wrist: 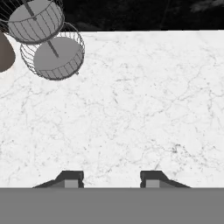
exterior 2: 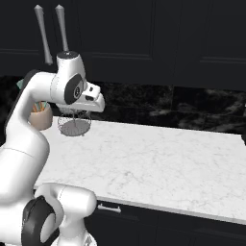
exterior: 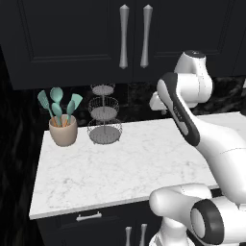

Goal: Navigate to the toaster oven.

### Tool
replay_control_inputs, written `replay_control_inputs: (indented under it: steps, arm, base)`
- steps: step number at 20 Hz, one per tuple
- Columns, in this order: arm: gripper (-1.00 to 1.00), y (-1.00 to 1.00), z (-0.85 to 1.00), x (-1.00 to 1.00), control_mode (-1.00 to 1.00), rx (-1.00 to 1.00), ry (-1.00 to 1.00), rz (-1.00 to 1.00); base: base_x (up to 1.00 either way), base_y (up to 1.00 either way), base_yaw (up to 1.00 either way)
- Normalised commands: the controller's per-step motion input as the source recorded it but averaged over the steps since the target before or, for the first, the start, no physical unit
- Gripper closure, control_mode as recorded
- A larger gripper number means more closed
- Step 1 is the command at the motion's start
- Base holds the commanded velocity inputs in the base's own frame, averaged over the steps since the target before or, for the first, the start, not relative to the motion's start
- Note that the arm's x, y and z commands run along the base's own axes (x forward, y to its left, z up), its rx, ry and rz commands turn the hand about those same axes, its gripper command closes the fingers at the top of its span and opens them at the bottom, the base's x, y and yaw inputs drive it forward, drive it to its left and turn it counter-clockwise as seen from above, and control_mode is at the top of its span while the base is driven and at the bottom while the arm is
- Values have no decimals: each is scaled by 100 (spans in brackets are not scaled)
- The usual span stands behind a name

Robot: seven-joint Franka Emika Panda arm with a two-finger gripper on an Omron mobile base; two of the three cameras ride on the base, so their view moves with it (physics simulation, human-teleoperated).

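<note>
One tiered wire basket (exterior: pixel 103 115), one utensil crock (exterior: pixel 63 130)

countertop (exterior: pixel 125 168): white marble look with fine grey veining, smooth, a soft sheen
backsplash (exterior 2: pixel 192 108): black stone with pale cloudy veins, polished
upper cabinets (exterior: pixel 72 38): near-black panelled doors, matt paint
cabinet handles (exterior: pixel 124 36): long tapered bars, brushed grey metal
drawer pull (exterior: pixel 89 217): pale metal with a satin finish
tiered basket stand (exterior: pixel 104 115): thin grey wire mesh, metal, with flat dull grey trays
utensil crock (exterior: pixel 63 130): beige-pink, matt, ceramic look
utensils (exterior: pixel 57 105): teal heads, smooth like silicone or plastic; their handles look orange-brown
fingertips (wrist: pixel 70 179): dark matt bodies with lighter grey pads
</note>
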Motion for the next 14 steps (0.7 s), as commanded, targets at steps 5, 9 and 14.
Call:
replay_control_inputs:
  steps: [5, 9, 14]
  arm:
    - [-100, 0, 0, -46, -100, 0, -1, 0]
    - [-100, 0, 0, -100, -100, 0, -1, 0]
    - [-100, 0, 0, -100, -100, 0, 0, 0]
  base:
    - [0, 0, 0]
    - [0, 0, 0]
    - [0, 0, 0]
